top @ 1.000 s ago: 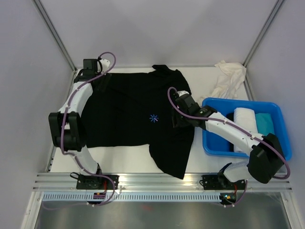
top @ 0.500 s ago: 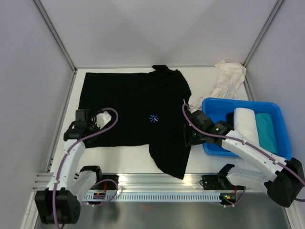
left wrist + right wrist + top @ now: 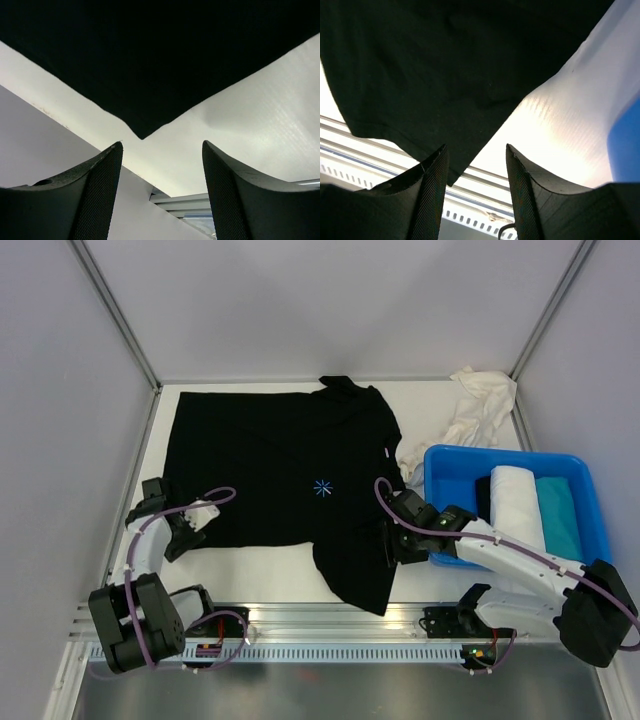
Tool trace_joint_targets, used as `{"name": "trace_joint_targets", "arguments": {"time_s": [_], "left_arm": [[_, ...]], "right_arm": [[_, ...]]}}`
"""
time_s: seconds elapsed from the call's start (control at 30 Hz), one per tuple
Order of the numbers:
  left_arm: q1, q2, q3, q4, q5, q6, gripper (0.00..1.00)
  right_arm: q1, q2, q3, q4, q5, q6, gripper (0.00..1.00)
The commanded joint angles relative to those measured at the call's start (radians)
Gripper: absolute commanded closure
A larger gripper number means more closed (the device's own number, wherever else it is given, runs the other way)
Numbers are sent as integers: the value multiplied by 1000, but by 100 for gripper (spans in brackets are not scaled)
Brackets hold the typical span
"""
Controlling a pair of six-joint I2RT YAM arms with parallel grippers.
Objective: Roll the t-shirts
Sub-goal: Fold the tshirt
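Note:
The black t-shirt (image 3: 280, 460) lies spread flat on the white table, its light-blue star mark (image 3: 322, 487) facing up. My left gripper (image 3: 178, 540) is open and empty at the shirt's near-left corner. In the left wrist view that corner (image 3: 142, 131) sits just beyond my left gripper (image 3: 161, 146). My right gripper (image 3: 390, 548) is open and empty, low over the shirt's near-right flap (image 3: 435, 75), as the right wrist view (image 3: 476, 148) shows. A white t-shirt (image 3: 480, 405) lies crumpled at the back right. A rolled white shirt (image 3: 515, 498) and a teal one (image 3: 557, 508) lie in the bin.
A blue bin (image 3: 598, 515) stands at the right, close to my right arm. Grey walls enclose the table on the left, back and right. A metal rail (image 3: 330, 618) runs along the near edge, also seen in the right wrist view (image 3: 485, 175).
My left arm has pulled back from the shirt's far-left corner to its near-left corner. My right gripper has moved from the shirt's right side toward the near-right flap. The shirt lies as before.

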Motion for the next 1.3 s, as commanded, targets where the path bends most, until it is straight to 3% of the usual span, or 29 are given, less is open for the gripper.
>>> {"name": "trace_joint_targets", "arguments": {"time_s": [0.0,0.2,0.43,0.6,0.73,0.83,0.87,0.97,1.0,1.07,1.1,1.13,1.27], "left_arm": [[75,-7,5,22,61,207,29],[169,22,-3,47,107,318,27],[167,79,-3,93,179,251,27],[169,102,-69,182,127,283,27],[190,174,5,191,136,235,28],[192,231,28,190,136,228,31],[192,235,28,190,144,225,33],[192,240,23,162,210,203,46],[192,239,17,154,222,198,55],[192,229,6,154,239,195,65],[192,225,0,154,242,192,84],[193,222,3,156,248,176,95],[195,176,63,160,303,114,98]], "right_arm": [[16,12,-35,40,6,43,44],[41,45,-55,48,18,72,42],[79,59,-115,80,20,104,36],[93,93,-156,186,9,149,36],[105,154,-159,258,39,156,37],[108,162,-168,289,64,167,45],[108,156,-173,295,76,172,61],[108,141,-188,326,95,189,87],[110,139,-193,333,102,193,100],[108,127,-194,347,102,201,100],[108,119,-188,341,118,201,100],[107,98,-182,327,124,202,100],[107,17,-119,255,187,186,100]]}}
